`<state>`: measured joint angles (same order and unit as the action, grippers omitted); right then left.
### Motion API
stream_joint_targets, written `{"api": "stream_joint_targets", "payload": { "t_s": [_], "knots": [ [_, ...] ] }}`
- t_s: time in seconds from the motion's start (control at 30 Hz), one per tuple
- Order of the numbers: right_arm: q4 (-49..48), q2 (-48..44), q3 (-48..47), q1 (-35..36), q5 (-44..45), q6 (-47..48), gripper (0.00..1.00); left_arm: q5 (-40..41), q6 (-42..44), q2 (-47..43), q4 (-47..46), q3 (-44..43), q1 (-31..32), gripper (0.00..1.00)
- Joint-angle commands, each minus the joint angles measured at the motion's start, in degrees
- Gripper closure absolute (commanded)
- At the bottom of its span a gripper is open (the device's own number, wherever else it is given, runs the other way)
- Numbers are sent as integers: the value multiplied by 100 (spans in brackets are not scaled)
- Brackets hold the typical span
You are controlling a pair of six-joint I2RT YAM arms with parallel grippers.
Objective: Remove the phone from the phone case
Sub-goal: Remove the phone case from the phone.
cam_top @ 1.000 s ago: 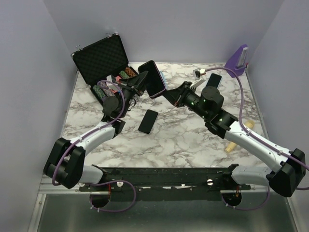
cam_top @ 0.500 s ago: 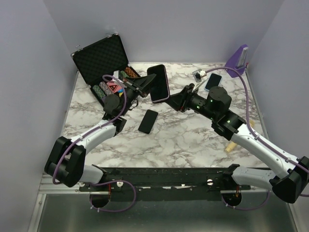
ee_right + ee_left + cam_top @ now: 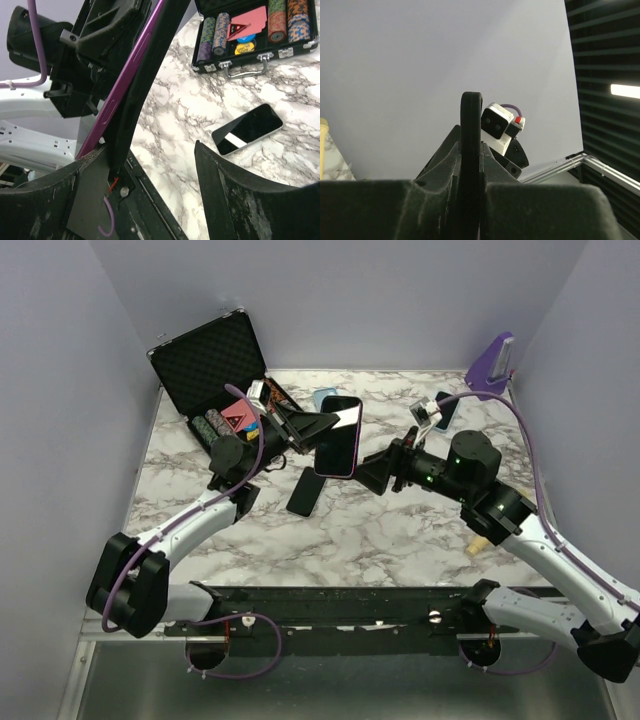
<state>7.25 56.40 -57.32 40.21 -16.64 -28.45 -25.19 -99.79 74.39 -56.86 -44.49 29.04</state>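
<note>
You have a marble counter (image 3: pixel 390 530) with an open black chip case (image 3: pixel 212 362) at its far left, chips stacked in rows inside. A dark spare phone (image 3: pixel 307 491) lies flat near the middle. A purple stand (image 3: pixel 492 364) sits in the far right corner, and a wooden peg (image 3: pixel 478 544) lies near the right edge.

The left gripper (image 3: pixel 316 426) is gripping the left edge of the phone (image 3: pixel 339 433), which is sitting in its purple phone case (image 3: pixel 334 473), and is holding it up above the middle of the marble table (image 3: pixel 400 525). The right gripper (image 3: pixel 366 471) is hovering just beside the phone's lower right edge. A second black phone (image 3: pixel 307 491) is lying flat on the table below, and an open poker chip case (image 3: pixel 212 365) is standing at the far left corner.
</note>
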Motion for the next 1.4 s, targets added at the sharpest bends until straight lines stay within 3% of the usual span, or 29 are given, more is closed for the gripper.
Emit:
{"api": "stream_joint_targets", "payload": {
  "t_s": [0.0, 0.17, 0.4, 0.63, 1.37],
  "knots": [
    [918, -313, 151, -30, -6, 50, 25, -320, 38, -267, -194, -279, -258, 100],
    [823, -586, -68, -30, -339, -415, 25, -293, 258, -329, 114, -385, -285, 100],
    [-959, -200, 72, -30, -1561, -1900, 42, -267, 267, -328, 140, -411, -285, 100],
    [-1410, -103, 142, -30, -1816, -2165, 52, -241, 399, -408, 316, -402, -285, 100],
    [-1595, -7, 344, -30, -1658, -2209, 49, -241, 153, -460, 35, -403, -258, 100]
  ]
}}
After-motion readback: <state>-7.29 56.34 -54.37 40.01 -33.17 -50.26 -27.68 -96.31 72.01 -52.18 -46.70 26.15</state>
